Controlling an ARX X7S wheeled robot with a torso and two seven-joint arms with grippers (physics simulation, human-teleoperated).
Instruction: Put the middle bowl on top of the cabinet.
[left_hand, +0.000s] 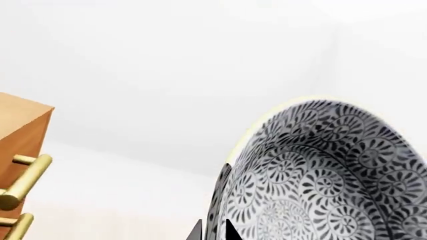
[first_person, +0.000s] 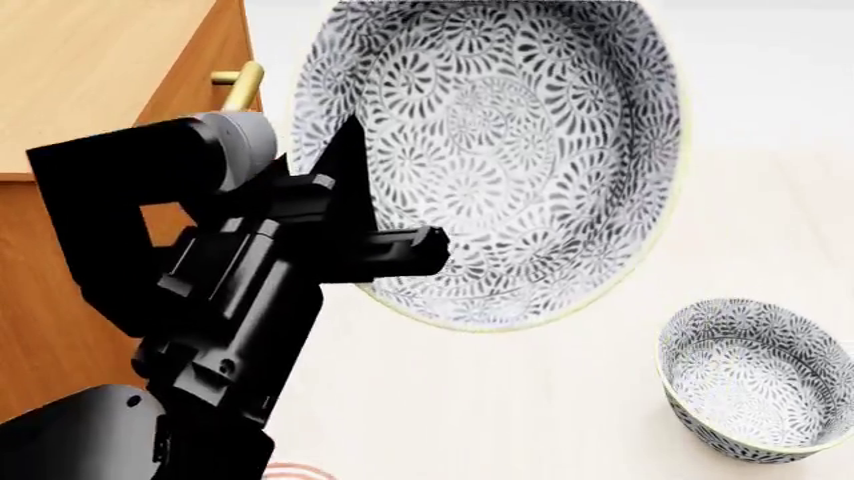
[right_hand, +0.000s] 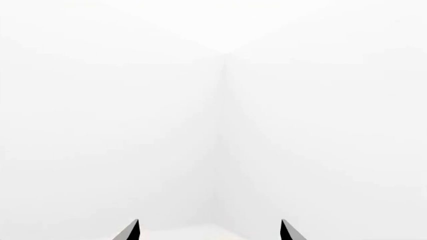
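Note:
The middle bowl (first_person: 501, 150), white with a dense grey floral pattern, hangs in the air close to the head camera, tipped so its inside faces me. My left gripper (first_person: 360, 215) is shut on its rim, one finger inside the wall and one outside. In the left wrist view the bowl (left_hand: 327, 175) fills the lower right beside that gripper (left_hand: 213, 222). The orange-brown cabinet (first_person: 94, 60) stands at the far left, its light flat top lower than the bowl and to its left. My right gripper (right_hand: 210, 222) is open, facing bare white walls.
Another bowl of the same pattern (first_person: 754, 380) sits upright on the pale table (first_person: 534, 400) at the lower right. Brass bar handles (left_hand: 27, 180) stick out from the cabinet front (left_hand: 20, 125), near the left arm. The left arm hides the table below it.

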